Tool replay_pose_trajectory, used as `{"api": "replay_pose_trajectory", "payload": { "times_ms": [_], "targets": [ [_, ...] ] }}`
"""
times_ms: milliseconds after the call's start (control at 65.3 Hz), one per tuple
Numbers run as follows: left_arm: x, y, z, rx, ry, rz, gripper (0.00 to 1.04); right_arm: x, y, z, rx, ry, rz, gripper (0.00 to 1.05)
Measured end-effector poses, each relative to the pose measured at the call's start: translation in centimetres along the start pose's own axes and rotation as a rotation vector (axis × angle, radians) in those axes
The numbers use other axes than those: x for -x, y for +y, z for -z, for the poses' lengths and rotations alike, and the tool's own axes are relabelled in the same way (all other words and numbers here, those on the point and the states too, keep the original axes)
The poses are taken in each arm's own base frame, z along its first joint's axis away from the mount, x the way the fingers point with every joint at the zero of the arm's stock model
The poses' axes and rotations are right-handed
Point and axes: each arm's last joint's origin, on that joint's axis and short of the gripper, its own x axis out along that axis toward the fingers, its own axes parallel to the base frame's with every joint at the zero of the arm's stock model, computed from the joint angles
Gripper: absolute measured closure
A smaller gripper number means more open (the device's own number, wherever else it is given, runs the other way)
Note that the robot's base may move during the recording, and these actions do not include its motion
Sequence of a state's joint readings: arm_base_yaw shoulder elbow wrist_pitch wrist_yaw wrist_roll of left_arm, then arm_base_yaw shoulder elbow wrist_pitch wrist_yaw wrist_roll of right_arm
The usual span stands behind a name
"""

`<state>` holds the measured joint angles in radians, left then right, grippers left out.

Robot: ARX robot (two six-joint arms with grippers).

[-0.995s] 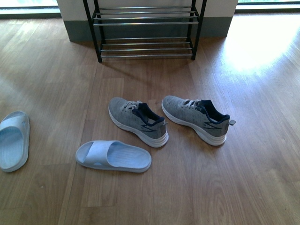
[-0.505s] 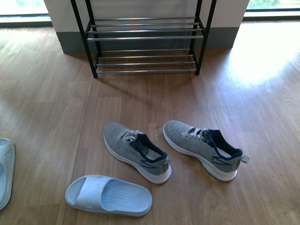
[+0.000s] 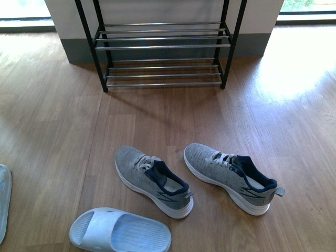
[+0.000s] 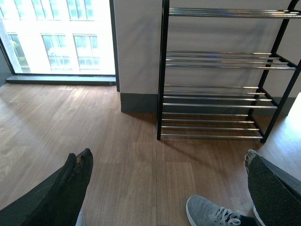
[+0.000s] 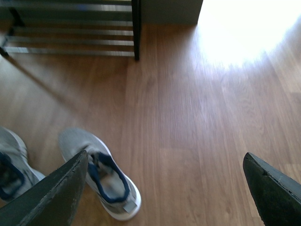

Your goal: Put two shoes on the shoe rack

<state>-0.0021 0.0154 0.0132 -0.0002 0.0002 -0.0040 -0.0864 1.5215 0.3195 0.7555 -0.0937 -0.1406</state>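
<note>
Beneath the right claw (image 5: 164, 157), seemingly apart, lies a sneaker (image 5: 106, 181).

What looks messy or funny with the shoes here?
The pale blue slides are split up: one slide lies beside the left grey sneaker, the other slide far off at the front view's left edge, mostly cut off. The right grey sneaker sits next to its mate. Nothing looks damaged.

Brown wooden floor (image 3: 47, 115), white wall (image 3: 62, 13) top middle, grey strip (image 3: 73, 51) along its foot, bright windows (image 3: 23, 8) in both top corners, sunny patch (image 3: 294, 68) upper right
</note>
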Motion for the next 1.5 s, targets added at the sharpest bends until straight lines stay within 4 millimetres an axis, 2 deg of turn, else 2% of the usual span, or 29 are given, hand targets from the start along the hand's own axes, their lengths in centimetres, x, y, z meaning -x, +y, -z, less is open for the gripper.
{"api": "replay_pose_trajectory", "payload": {
  "times_ms": [61,138,214,352,582,735,919,1072,1225,1363,1424,1501],
  "targets": [
    [0.0,0.0,0.0,0.000,0.000,0.000,0.09,-3.2,-0.2,1.8,0.072,0.102,0.014,0.09],
    [0.0,0.0,0.0,0.000,0.000,0.000,0.09,-6.2,-0.4,3.8,0.136,0.203,0.017,0.09],
    [0.0,0.0,0.0,0.000,0.000,0.000,0.09,-10.0,-0.5,7.0,0.225,0.323,0.005,0.09],
    [0.0,0.0,0.0,0.000,0.000,0.000,0.09,-14.5,-0.6,10.0,0.299,0.401,-0.010,0.09],
    [0.0,0.0,0.0,0.000,0.000,0.000,0.09,-20.0,0.3,13.3,0.380,0.477,-0.051,0.09],
    [0.0,0.0,0.0,0.000,0.000,0.000,0.09,-23.3,0.8,14.7,0.407,0.515,-0.073,0.09],
    [0.0,0.0,0.0,0.000,0.000,0.000,0.09,-25.0,1.2,14.7,0.415,0.555,-0.097,0.09],
    [0.0,0.0,0.0,0.000,0.000,0.000,0.09,-25.1,1.6,14.1,0.429,0.548,-0.087,0.09],
    [0.0,0.0,0.0,0.000,0.000,0.000,0.09,-23.7,1.7,12.8,0.420,0.536,-0.120,0.09],
    [0.0,0.0,0.0,0.000,0.000,0.000,0.09,-21.3,1.6,9.5,0.363,0.479,-0.193,0.09],
    [0.0,0.0,0.0,0.000,0.000,0.000,0.09,-20.5,1.8,9.2,0.349,0.489,-0.237,0.09],
    [0.0,0.0,0.0,0.000,0.000,0.000,0.09,-20.2,2.2,9.7,0.350,0.510,-0.255,0.09]
  ]
}}
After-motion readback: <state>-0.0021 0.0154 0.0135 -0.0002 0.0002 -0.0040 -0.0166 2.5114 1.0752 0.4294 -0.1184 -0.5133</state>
